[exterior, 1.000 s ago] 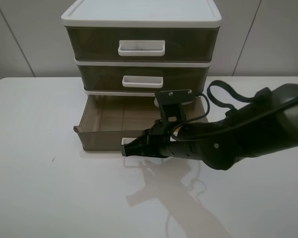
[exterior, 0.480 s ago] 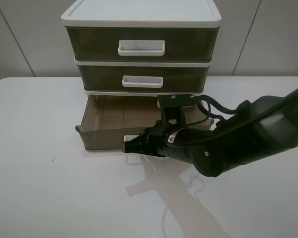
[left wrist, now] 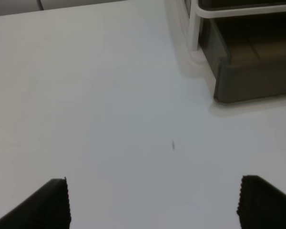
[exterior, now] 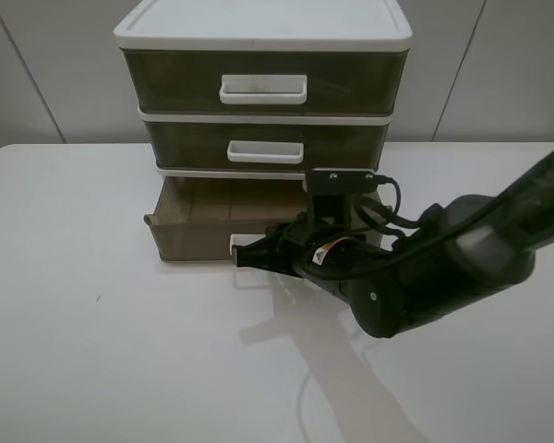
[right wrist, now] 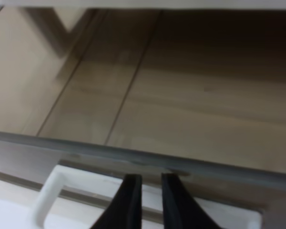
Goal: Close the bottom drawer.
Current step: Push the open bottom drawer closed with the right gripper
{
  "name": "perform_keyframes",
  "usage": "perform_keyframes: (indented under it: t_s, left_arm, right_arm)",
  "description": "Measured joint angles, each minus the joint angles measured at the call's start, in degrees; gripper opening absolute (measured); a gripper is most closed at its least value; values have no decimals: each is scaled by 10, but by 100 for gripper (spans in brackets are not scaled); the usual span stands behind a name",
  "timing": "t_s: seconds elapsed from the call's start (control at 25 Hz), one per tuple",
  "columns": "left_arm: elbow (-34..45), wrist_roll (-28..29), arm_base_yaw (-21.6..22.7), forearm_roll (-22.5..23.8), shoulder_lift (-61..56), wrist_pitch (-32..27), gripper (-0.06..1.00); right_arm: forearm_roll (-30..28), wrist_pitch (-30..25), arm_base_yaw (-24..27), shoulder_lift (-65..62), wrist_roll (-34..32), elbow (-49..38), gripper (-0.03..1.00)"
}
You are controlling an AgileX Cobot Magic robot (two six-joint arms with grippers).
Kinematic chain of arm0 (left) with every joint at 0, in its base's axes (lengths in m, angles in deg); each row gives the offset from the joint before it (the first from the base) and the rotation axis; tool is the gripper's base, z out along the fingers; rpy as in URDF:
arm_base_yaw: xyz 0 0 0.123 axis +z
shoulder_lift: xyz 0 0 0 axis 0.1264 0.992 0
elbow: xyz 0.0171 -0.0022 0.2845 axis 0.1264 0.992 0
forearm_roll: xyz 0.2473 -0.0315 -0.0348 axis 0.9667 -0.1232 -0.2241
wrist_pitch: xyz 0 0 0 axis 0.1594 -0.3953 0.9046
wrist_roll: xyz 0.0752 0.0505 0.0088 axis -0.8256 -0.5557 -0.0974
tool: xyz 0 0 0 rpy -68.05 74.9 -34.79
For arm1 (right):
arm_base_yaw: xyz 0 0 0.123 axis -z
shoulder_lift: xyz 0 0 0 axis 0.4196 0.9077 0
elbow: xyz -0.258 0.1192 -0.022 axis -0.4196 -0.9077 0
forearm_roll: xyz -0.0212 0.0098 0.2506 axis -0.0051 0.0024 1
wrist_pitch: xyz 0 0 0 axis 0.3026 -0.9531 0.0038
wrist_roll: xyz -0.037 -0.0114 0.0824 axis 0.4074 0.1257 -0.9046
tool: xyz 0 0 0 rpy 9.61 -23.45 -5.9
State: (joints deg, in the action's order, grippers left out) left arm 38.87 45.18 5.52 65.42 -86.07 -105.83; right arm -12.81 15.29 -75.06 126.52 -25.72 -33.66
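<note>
The jaws of your right gripper (right wrist: 148, 201) are all but pressed together, with only a thin slit between the two black fingers (right wrist: 130, 202) and nothing pinched in it. In the wrist view their tips sit right at the front wall of the bottom drawer (right wrist: 181, 109), over the white loop handle (right wrist: 50, 191). The handle's near corner shows just beside them. Whether the tips actually touch the plastic, you cannot tell from here.

From the high camera the same gripper (exterior: 247, 258) points at the drawer front from the table side. It sits close against the handle (exterior: 236, 244), near the middle of the drawer's width. The dark arm behind it covers the right part of the drawer.

The bottom drawer (exterior: 192, 242) stands partly pulled out of the cabinet (exterior: 258, 28). Its smoky brown floor is open to view, and its front wall is well forward of the middle drawer (exterior: 189, 145) and the top drawer (exterior: 166, 83), which both sit flush in the frame.

The jaws of your left gripper (left wrist: 155, 205) are spread wide, one fingertip (left wrist: 52, 202) at each lower corner of its wrist view. It hangs over the bare white table (left wrist: 95, 95). A corner of the bottom drawer (left wrist: 257, 81) lies well apart from it.
</note>
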Motion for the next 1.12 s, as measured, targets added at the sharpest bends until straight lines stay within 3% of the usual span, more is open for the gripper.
perform_keyframes:
  t_s: [0.56,1.12]
  left_arm:
    - [0,0,0,0,0,0,72]
    - [0,0,0,0,0,0,72]
  right_arm:
    - [17,21,0,61,0,73,2]
    - [45,152,0,113,8,79,2]
